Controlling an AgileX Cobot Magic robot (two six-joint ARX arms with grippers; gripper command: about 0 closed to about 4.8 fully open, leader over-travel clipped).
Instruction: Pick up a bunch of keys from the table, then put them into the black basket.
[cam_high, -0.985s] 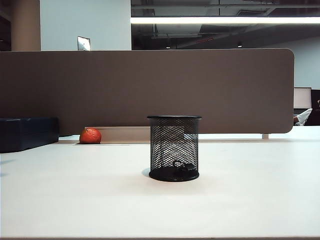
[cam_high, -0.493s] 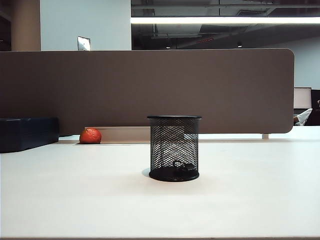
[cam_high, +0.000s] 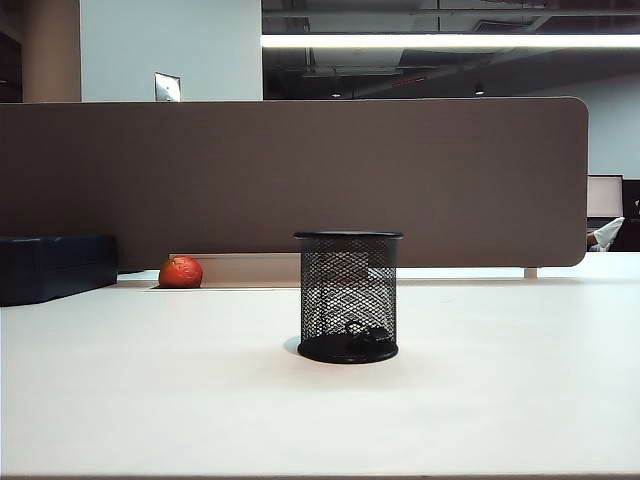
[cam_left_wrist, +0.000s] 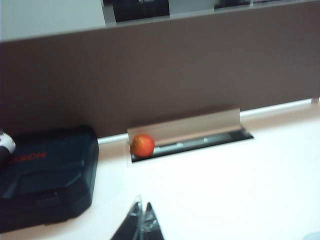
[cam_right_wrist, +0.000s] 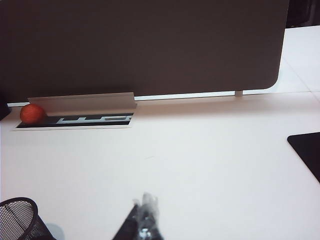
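Observation:
The black basket (cam_high: 348, 297) stands upright in the middle of the white table (cam_high: 150, 390). The bunch of keys (cam_high: 366, 332) lies inside it on its base, seen through the mesh. Neither arm shows in the exterior view. In the left wrist view my left gripper (cam_left_wrist: 142, 205) is shut with nothing between its tips, held over bare tabletop (cam_left_wrist: 225, 190) short of the dark blue box. In the right wrist view my right gripper (cam_right_wrist: 145, 202) is shut and empty too, and the basket's rim (cam_right_wrist: 17, 212) shows at the frame's corner, apart from it.
A dark blue box (cam_high: 55, 265) (cam_left_wrist: 45, 175) sits at the far left of the table. An orange-red ball (cam_high: 181, 271) (cam_left_wrist: 142, 145) (cam_right_wrist: 32, 113) rests by a cable slot with a raised flap (cam_left_wrist: 187, 129). A brown partition (cam_high: 300, 170) closes the back. A black mat (cam_right_wrist: 307, 150) lies at the right.
A faint shadow at the table's left edge has gone. The basket, keys and ball have not moved.

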